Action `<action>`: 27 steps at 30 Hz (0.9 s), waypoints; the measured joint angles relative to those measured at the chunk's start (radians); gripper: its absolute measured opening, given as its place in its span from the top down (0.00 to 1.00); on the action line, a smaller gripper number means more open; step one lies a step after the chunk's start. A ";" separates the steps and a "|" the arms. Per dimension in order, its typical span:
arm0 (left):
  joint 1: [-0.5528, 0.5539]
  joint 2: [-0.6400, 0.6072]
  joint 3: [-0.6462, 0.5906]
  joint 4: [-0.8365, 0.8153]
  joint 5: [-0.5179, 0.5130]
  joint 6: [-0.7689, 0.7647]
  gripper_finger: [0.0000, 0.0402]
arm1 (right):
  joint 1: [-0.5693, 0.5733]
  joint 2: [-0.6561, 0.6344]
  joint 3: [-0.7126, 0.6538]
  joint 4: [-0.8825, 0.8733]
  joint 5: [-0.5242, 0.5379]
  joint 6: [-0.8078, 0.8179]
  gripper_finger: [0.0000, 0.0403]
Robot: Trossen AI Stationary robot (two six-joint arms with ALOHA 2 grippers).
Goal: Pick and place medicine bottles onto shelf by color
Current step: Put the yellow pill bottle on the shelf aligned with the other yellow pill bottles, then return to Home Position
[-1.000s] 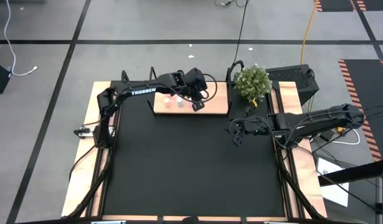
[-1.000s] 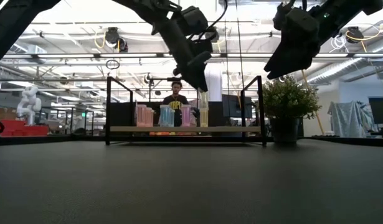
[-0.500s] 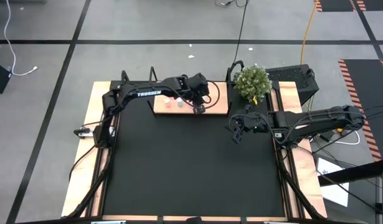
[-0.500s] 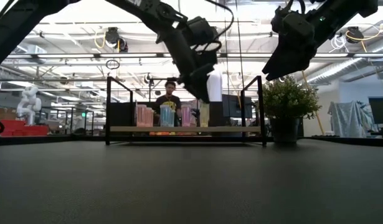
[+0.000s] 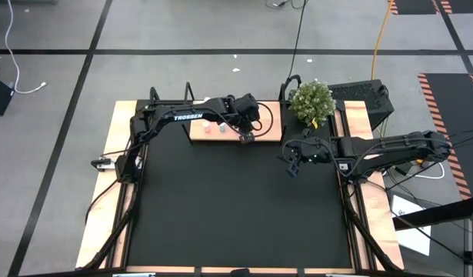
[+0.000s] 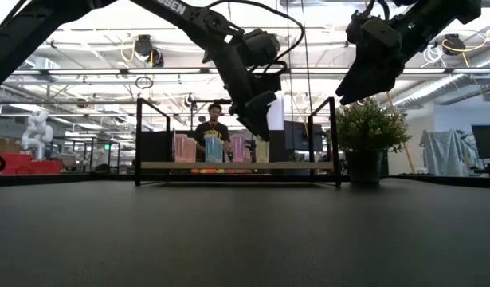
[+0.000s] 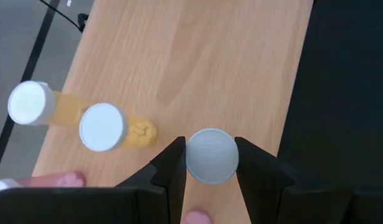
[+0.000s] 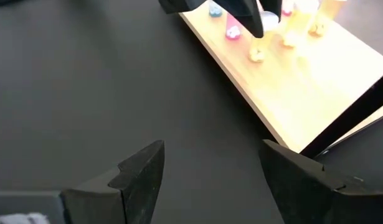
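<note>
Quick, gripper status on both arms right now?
Left gripper: closed on a white-capped bottle over the shelf; body colour hidden.
Right gripper: open, empty, above the black mat.

Fingers clamp a white-capped bottle above the shelf.
</note>
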 joint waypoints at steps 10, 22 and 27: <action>-0.002 0.000 0.000 0.007 0.001 -0.029 0.67 | 0.000 0.000 0.000 0.002 -0.004 0.000 0.36; -0.001 -0.013 0.002 0.011 0.003 -0.034 0.36 | -0.006 -0.044 0.000 0.012 -0.028 0.000 0.36; -0.002 -0.061 0.046 -0.032 0.018 -0.071 0.25 | -0.051 -0.134 0.002 0.017 -0.057 -0.008 0.36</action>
